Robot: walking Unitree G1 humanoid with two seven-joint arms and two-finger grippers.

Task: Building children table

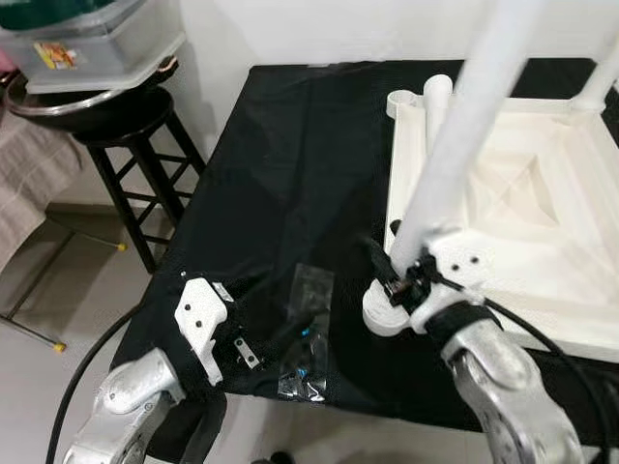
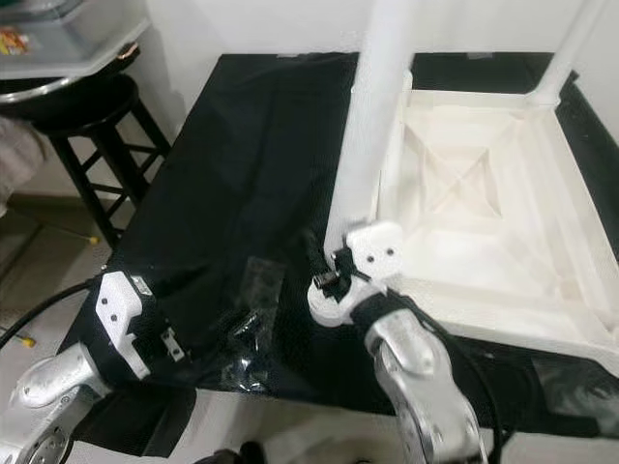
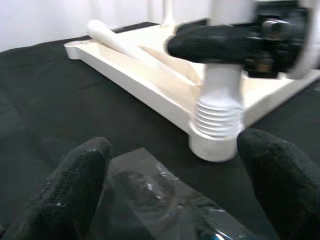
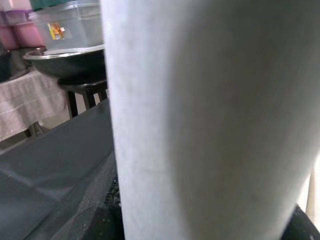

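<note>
A white children's tabletop [image 1: 527,208] lies upside down on the black-covered table [image 1: 290,164]. A white table leg [image 1: 466,126] stands upright at the tabletop's near left corner, its threaded end [image 3: 218,116] in the round corner socket [image 3: 214,146]. My right gripper [image 1: 398,277] is shut on this leg just above the socket. My left gripper [image 3: 175,200] hovers open at the table's front left, with its fingertips [image 3: 75,182] on either side of a clear plastic bag of small hardware [image 1: 309,333]. Another leg [image 1: 436,101] lies inside the tabletop. A third leg [image 1: 600,82] stands at its far corner.
A black stool [image 1: 131,145] stands left of the table with a metal bowl [image 1: 68,101] and a clear plastic container [image 1: 97,43] on it. A towel [image 1: 29,174] hangs at the far left. A cable [image 1: 82,372] trails from my left arm over the floor.
</note>
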